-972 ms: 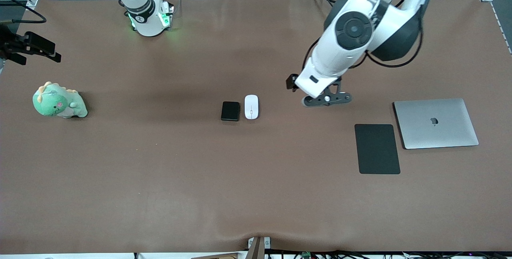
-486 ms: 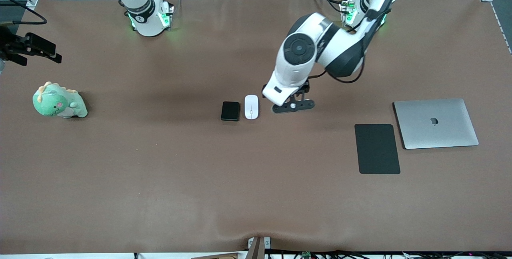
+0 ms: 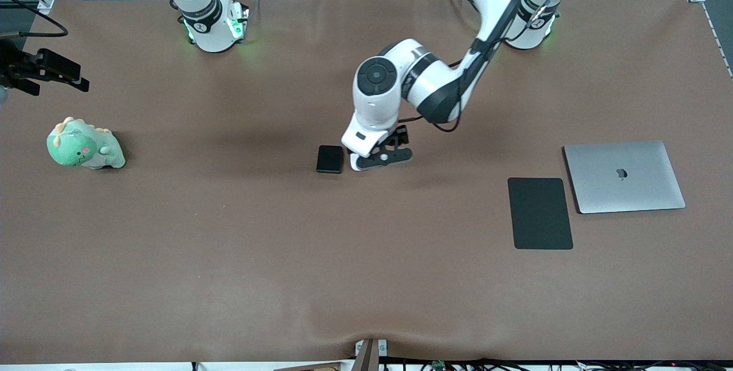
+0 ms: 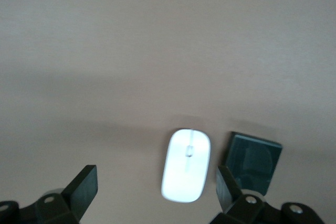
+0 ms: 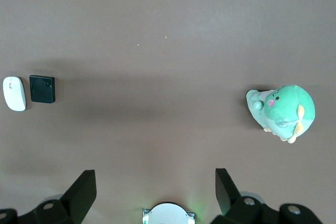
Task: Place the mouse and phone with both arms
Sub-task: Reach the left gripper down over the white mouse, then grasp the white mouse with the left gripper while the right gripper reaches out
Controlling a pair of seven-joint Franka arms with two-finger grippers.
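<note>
The white mouse [image 4: 186,171] lies on the brown table beside the black phone [image 4: 252,161], which lies toward the right arm's end. In the front view the phone [image 3: 330,159] shows, while the left hand covers most of the mouse. My left gripper [image 3: 379,157] hangs low over the mouse, open, with the mouse still well below its fingers [image 4: 84,190], not touching. My right gripper [image 5: 155,192] is open and empty, high above its own base, at the left edge of the front view. It sees the mouse [image 5: 14,93] and phone [image 5: 42,88] far off.
A green plush dinosaur [image 3: 85,145] sits toward the right arm's end of the table. A flat black mouse pad [image 3: 539,213] and a closed silver laptop [image 3: 623,176] lie toward the left arm's end.
The left arm has swung from near the laptop toward the middle of the table and come down, so its open gripper now hangs over the mouse. The right arm has not moved.
</note>
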